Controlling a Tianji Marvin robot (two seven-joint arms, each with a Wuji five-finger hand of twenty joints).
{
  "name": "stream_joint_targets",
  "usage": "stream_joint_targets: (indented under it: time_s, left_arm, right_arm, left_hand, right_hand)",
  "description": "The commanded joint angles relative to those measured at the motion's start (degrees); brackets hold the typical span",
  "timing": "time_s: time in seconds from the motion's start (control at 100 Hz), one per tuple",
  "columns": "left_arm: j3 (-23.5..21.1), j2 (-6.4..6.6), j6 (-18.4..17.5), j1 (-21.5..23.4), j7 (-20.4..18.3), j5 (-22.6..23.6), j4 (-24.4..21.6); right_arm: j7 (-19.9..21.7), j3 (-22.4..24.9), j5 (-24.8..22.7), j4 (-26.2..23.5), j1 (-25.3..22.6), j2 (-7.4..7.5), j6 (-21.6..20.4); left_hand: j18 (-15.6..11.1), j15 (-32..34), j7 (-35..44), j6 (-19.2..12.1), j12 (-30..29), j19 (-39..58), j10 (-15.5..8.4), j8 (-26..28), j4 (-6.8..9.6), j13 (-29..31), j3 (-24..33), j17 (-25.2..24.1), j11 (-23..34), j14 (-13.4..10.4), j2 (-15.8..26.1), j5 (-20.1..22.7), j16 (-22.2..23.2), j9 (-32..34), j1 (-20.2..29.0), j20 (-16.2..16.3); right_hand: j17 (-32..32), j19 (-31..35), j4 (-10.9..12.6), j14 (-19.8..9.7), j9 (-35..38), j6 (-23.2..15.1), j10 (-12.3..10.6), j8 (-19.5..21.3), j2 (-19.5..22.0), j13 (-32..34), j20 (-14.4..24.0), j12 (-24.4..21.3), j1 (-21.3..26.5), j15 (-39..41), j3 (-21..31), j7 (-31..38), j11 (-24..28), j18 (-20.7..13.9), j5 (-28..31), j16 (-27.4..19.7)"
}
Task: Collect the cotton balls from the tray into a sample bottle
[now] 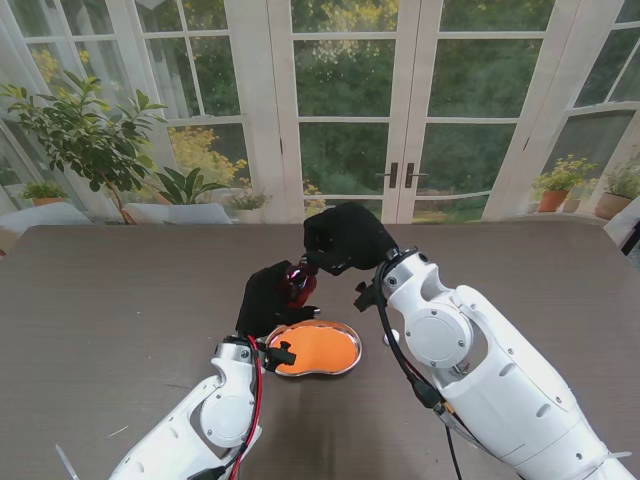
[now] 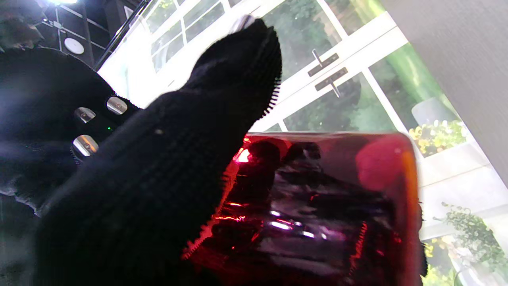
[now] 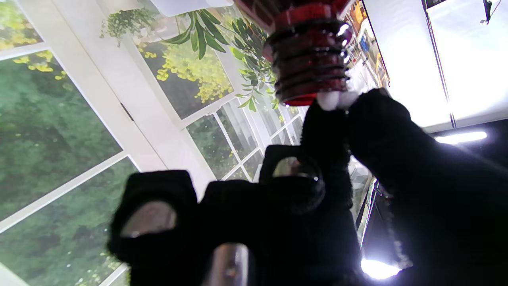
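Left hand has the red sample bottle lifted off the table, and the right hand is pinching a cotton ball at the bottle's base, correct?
Not quite. The right hand pinches the cotton ball at the threaded mouth of the red sample bottle, not its base; the right wrist view shows this. The left hand does hold the bottle, raised beyond the tray.

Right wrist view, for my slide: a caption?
Right hand pinches a white cotton ball at the red sample bottle's threaded mouth.

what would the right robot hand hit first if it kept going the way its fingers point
Probably the threaded mouth of the red bottle: the right robot hand pinches a cotton ball right at that opening. The depth is hard to judge.
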Motion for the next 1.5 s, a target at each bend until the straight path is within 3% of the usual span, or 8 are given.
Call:
stream_joint_targets:
  time_s: [0.0, 0.38, 0.85, 1.24, 1.49]
  left_arm:
    - [-0.05, -0.51, -0.24, 0.19, -0.82, -0.32, -0.34]
    - [-0.16, -0.54, -0.89, 0.26, -0.80, -0.41, -0.43]
    - [-0.27, -0.78, -1.90, 0.17, -0.54, -1.06, -0.54]
    - [-0.29, -0.87, -2.19, 0.26, -0.45, -1.39, -0.72]
    - [-0.40, -0.77, -2.28, 0.34, -0.64, -1.31, -0.93]
  right_arm:
    - [0.73, 0.10, 0.46, -0.59, -0.60, -0.27, 0.13]
    - [0.78, 0.64, 2.23, -0.62, -1.13, -0.38, -0.80]
    - [0.89, 1.11, 1.85, -0.54, -1.50, -0.21, -1.60]
    - [0.79, 1.40, 1.78, -0.36, -1.93, -0.16, -2.22]
    - [0.15, 0.99, 0.39, 0.37, -1.58, -0.18, -2.01]
  left_hand:
    - [-1.10, -0.25, 5.95, -9.73, -0.67, -0.47, -1.32, 3.17, 2.15, -0.15, 1.73, -2.04, -0.55, 5.12, 49.14, 6.73, 0.33, 1.97, 5.90, 0.68]
    - [-1.05, -0.55, 5.85, -9.73, -0.75, -0.76, -1.27, 3.59, 2.19, -0.17, 1.52, -2.24, -0.81, 5.16, 49.38, 6.71, 0.27, 2.07, 5.94, 0.56]
    - [-1.03, -0.65, 5.74, -9.63, -0.74, -0.81, -1.15, 3.83, 2.20, -0.18, 1.61, -2.26, -0.92, 5.22, 49.36, 6.69, 0.32, 2.11, 5.95, 0.54]
    - [-0.81, -0.68, 5.73, -9.52, -0.68, -1.01, -1.12, 3.91, 2.20, -0.12, 1.71, -2.38, -0.96, 5.41, 49.20, 6.72, 0.38, 2.18, 5.95, 0.49]
    - [-0.70, -0.73, 5.65, -9.61, -0.67, -1.04, -1.16, 3.88, 2.19, -0.10, 1.80, -2.30, -0.99, 5.44, 49.21, 6.77, 0.38, 2.25, 5.89, 0.49]
  right_hand:
    - [1.13, 5.63, 2.35, -5.43, 4.72, 5.27, -0.33, 1.72, 1.40, 0.61, 1.28, 1.16, -0.47, 5.64, 1.21, 0.78, 2.36, 0.06, -0.66, 0.43]
    - [0.64, 5.63, 2.92, -3.52, 4.75, 6.09, 0.40, 0.13, 6.15, 0.53, 1.39, -0.20, -3.16, 5.73, 1.70, -0.77, 0.13, 1.16, -0.65, 0.24]
    - [0.58, 5.57, 3.11, -3.34, 4.70, 5.88, 0.51, 0.13, 6.46, 0.52, 1.47, -0.78, -3.03, 5.67, 1.79, -0.97, -0.65, 1.27, -1.00, 0.14]
    - [-1.20, 4.31, 3.51, -1.91, 3.53, 6.25, 2.02, -2.85, 8.36, 0.48, 1.67, -4.01, -1.84, 2.67, 1.71, -2.48, -7.31, 1.55, -3.44, -1.19]
    - [-1.98, 3.99, 3.87, -1.60, 2.41, 6.25, 2.38, -3.15, 9.92, 0.46, 1.91, -4.71, -0.82, 1.55, 1.62, -2.89, -8.87, 1.57, -4.52, -1.73]
